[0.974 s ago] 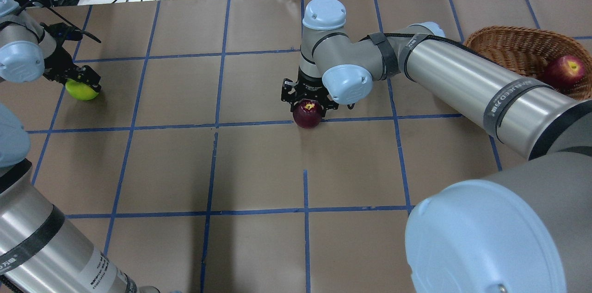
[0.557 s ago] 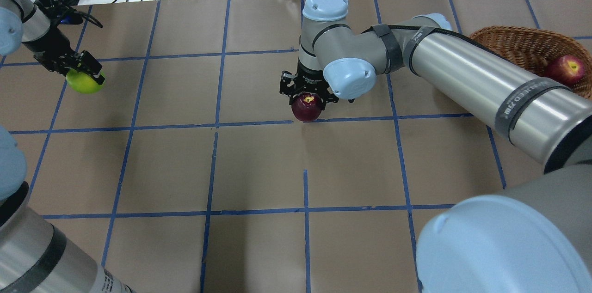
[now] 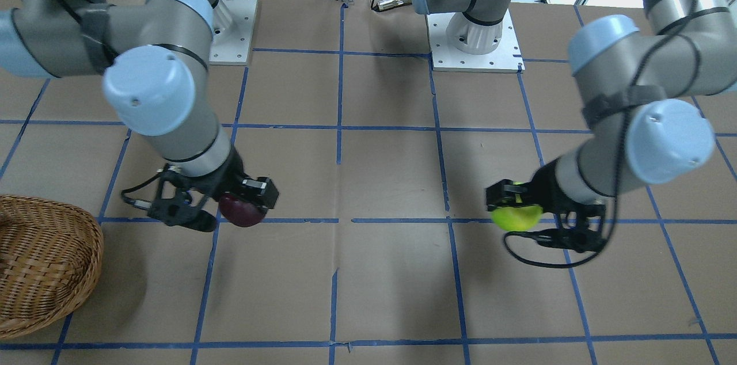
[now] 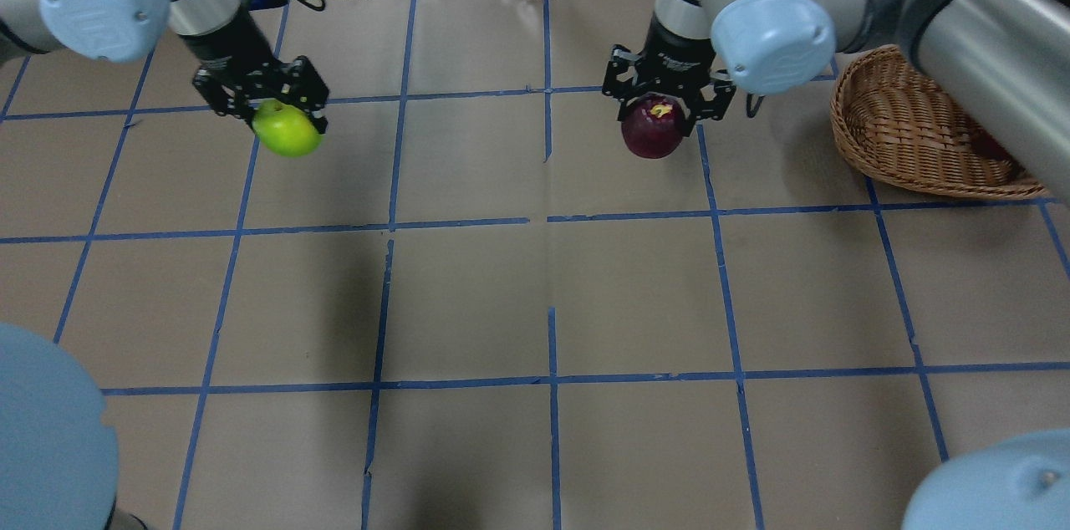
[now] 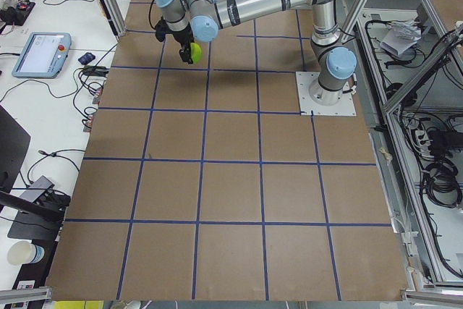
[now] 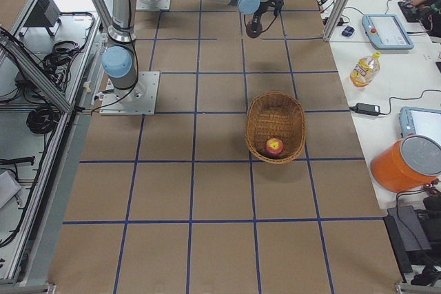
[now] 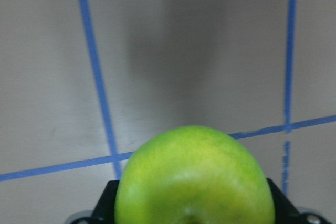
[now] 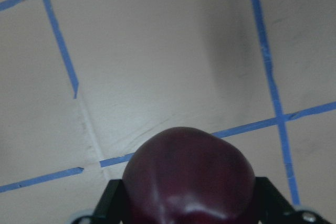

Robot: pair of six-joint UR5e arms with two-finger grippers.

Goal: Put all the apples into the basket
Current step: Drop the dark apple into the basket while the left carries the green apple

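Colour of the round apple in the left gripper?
Bright lime green apple; shows best in the left wrist view.

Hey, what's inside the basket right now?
One red apple lies in the basket, near one end. The right-side view shows nothing else in it; overhead, the right arm covers part of it.

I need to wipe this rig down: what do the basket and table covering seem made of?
The basket looks like woven wicker, tan and matte: interlaced strands show. The table covering looks like brown paper or card, matte, with creases and seams; its grid looks like blue tape.
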